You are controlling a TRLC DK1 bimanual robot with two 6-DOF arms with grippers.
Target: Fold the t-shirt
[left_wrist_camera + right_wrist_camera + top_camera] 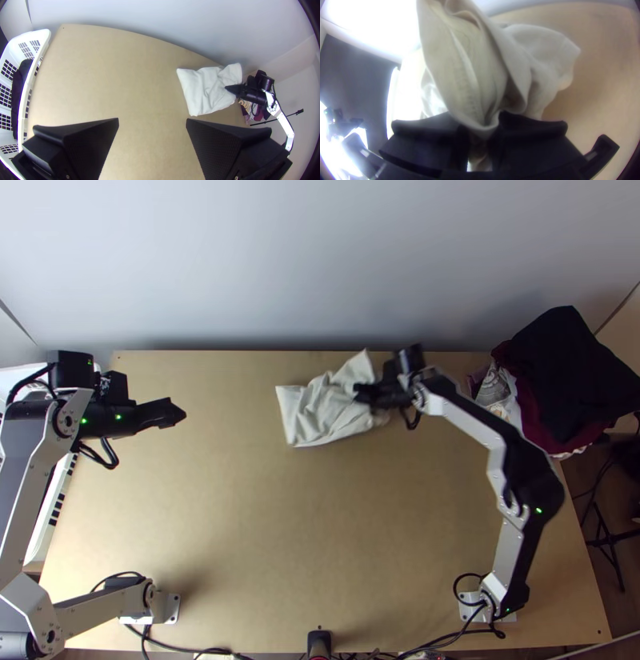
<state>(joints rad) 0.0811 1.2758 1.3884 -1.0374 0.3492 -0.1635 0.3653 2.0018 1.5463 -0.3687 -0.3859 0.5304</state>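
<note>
Left gripper [152, 121]: fingers wide apart, nothing held. Farther off, right gripper [477, 122]: closed on a pinch of the pale t-shirt [324, 412], which lies rumpled near the far edge. Risk: a pull from that one grip could twist the cloth or skew the fold, its other end being unheld. Surface: light wooden table [320, 540], cables [448, 638] at its near edge. Beyond: dark clothes [564, 368] heaped at the right, plain wall [320, 268] behind.
</note>
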